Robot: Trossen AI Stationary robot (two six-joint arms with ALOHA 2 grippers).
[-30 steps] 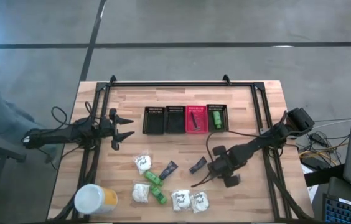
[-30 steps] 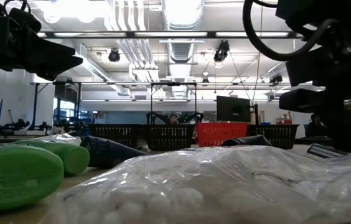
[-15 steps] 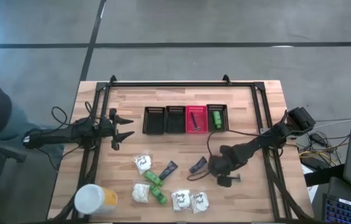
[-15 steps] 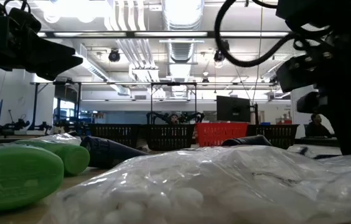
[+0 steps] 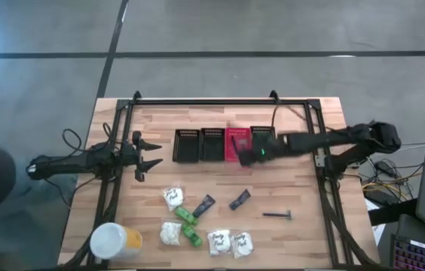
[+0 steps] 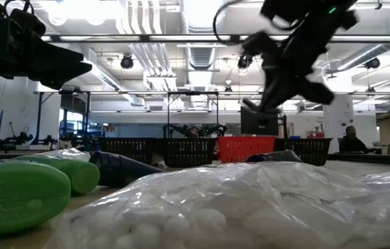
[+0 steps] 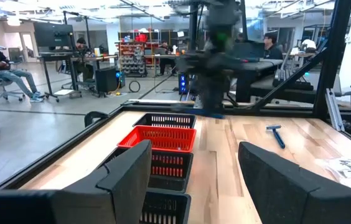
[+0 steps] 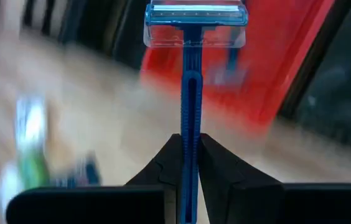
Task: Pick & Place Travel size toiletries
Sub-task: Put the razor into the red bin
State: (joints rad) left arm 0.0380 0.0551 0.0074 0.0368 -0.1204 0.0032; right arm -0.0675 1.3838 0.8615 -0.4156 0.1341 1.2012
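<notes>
My right gripper (image 5: pixel 248 156) hangs over the near edge of the red basket (image 5: pixel 236 134), shut on a blue razor (image 8: pixel 191 93). It shows blurred in the low view (image 6: pixel 278 76). A second razor (image 5: pixel 277 215) lies flat on the table. White packets (image 5: pixel 172 198) (image 5: pixel 169 233) (image 5: pixel 218 242), green bottles (image 5: pixel 186 216) (image 5: pixel 193 235) and dark tubes (image 5: pixel 204 205) (image 5: pixel 240 199) lie in the near middle. Another razor lies in the red basket, and a green bottle (image 5: pixel 262 143) in the right black basket. My left gripper (image 5: pixel 156 154) waits open at the left. My right gripper pinches the blue razor's handle (image 8: pixel 190 149) between its two fingers. The handle runs out ahead of the fingertips, and the clear-capped head (image 8: pixel 195 25) is at the far end. The razor is lifted clear of the table.
Three black baskets (image 5: pixel 186 144) (image 5: pixel 212 144) (image 5: pixel 263 134) stand in one row with the red one, near the far edge. A round yellow container with a white lid (image 5: pixel 114 242) stands at the near left corner. A dark frame rims the table. People sit in the room beyond.
My right gripper has risen from the near right part of the table and swung quickly toward the far edge, to the red basket, carrying the razor with it. The other razor has stayed on the table where the gripper was.
</notes>
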